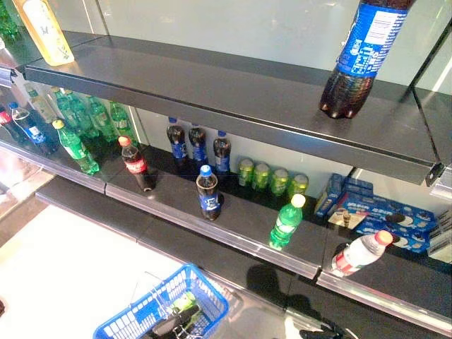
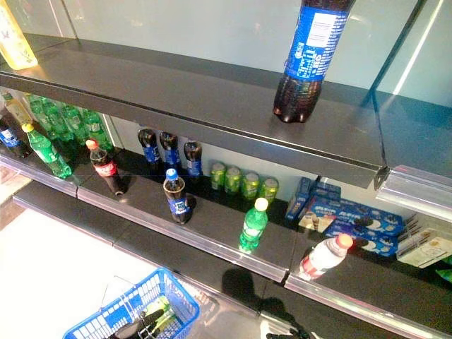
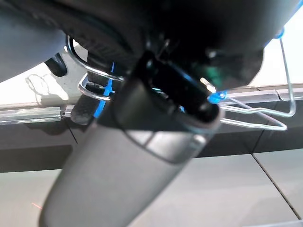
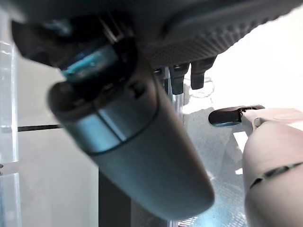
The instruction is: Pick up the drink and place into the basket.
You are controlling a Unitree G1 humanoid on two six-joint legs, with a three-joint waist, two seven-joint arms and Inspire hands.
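Left robot hand clenched on blue basket's wire handle; right robot hand open.

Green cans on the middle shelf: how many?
4, side by side at the back of the middle shelf: can one, can two, can three, can four. More may sit hidden behind.

The left robot hand is low down, curled around a wire handle. The right robot hand is low too.
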